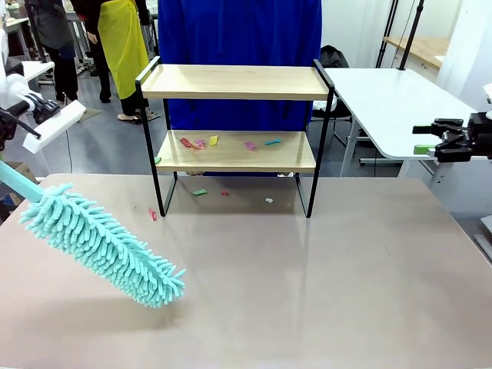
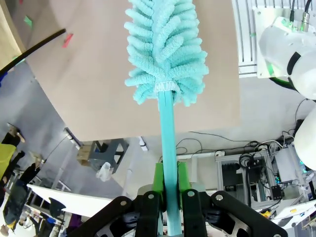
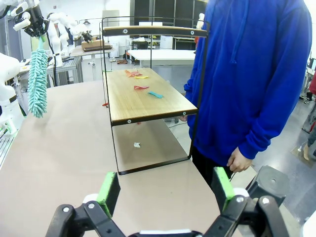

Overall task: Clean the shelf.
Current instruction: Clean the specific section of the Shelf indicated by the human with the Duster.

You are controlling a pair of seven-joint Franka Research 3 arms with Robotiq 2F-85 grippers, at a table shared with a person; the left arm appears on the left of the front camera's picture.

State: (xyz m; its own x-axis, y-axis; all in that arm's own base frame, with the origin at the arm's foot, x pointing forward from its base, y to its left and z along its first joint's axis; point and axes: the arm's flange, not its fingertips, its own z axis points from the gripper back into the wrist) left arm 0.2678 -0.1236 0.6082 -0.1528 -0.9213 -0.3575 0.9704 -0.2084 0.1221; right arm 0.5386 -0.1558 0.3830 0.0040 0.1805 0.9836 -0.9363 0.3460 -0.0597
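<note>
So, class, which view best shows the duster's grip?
Left wrist view: left fingers clamp the duster handle close up. Front view shows mainly its head; right wrist view shows it small, far off.

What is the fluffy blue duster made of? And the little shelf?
The duster looks like soft chenille or microfibre: thick fuzzy turquoise strands, on a smooth handle, likely plastic. The shelf has two pale boards with wood grain, maybe real wood or laminate, in a thin matte black frame, probably metal.
</note>
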